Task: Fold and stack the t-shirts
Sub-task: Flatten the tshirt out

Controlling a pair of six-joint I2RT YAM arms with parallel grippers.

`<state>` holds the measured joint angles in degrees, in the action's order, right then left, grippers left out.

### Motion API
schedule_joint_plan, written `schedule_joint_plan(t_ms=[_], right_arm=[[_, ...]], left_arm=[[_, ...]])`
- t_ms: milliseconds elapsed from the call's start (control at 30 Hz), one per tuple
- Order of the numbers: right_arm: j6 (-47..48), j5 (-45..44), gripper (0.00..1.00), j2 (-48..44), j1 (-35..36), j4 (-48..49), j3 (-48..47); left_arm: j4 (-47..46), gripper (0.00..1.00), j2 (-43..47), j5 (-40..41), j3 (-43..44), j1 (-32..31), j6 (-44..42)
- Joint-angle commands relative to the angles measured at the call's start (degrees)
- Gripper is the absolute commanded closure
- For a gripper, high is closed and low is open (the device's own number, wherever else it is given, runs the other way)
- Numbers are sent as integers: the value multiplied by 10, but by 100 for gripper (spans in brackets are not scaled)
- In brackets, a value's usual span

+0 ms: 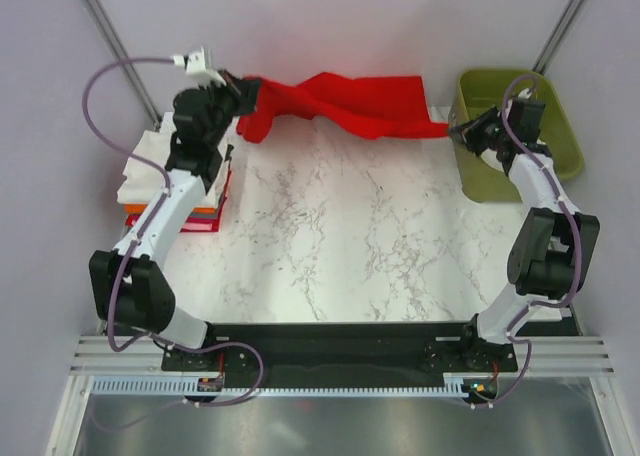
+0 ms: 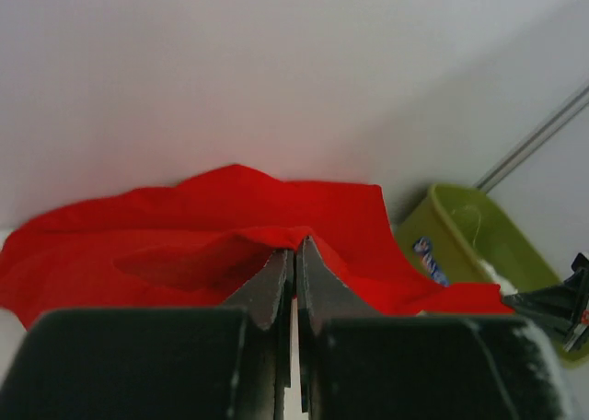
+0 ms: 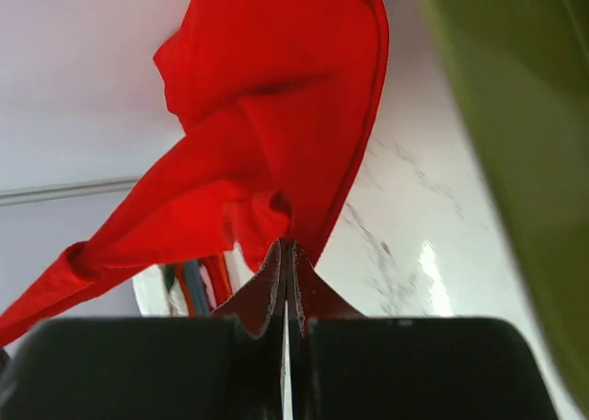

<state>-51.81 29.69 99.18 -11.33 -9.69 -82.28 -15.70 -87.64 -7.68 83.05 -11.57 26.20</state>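
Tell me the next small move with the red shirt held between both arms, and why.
Probably bring both arms down and toward the near side together, draping the red t-shirt onto the bare marble table. The left gripper and right gripper are each shut on one end, and the cloth hangs bunched between them over the table's far edge, not yet laid flat for folding.

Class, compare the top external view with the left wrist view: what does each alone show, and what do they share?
Only the top view shows the pile of folded shirts at the table's left edge and both arm bases. Only the left wrist view shows the jaws of the left gripper pressed shut on the red t-shirt. Both show that t-shirt, the right gripper holding it, and the green bin.
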Motion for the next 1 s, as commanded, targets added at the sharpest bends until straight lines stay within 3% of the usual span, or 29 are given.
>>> schedule_joint_plan(t_ms=[0,200,433,700,967], right_arm=[[35,4,100,-64,-3,74,64],[74,-29,100,-100,-2,74,180],[106,-56,100,-195,-2,79,311],[138,-133,100,-346,-3,24,451],[163,-184,100,-551,-3,-92,543]], left_arm=[[-144,98,97,-3,-150,-12,19],[-158,98,185,34,-323,-38,21],[-139,98,286,37,-459,-63,35],[-34,98,457,43,-587,-89,39],[121,98,600,54,-643,-98,91]])
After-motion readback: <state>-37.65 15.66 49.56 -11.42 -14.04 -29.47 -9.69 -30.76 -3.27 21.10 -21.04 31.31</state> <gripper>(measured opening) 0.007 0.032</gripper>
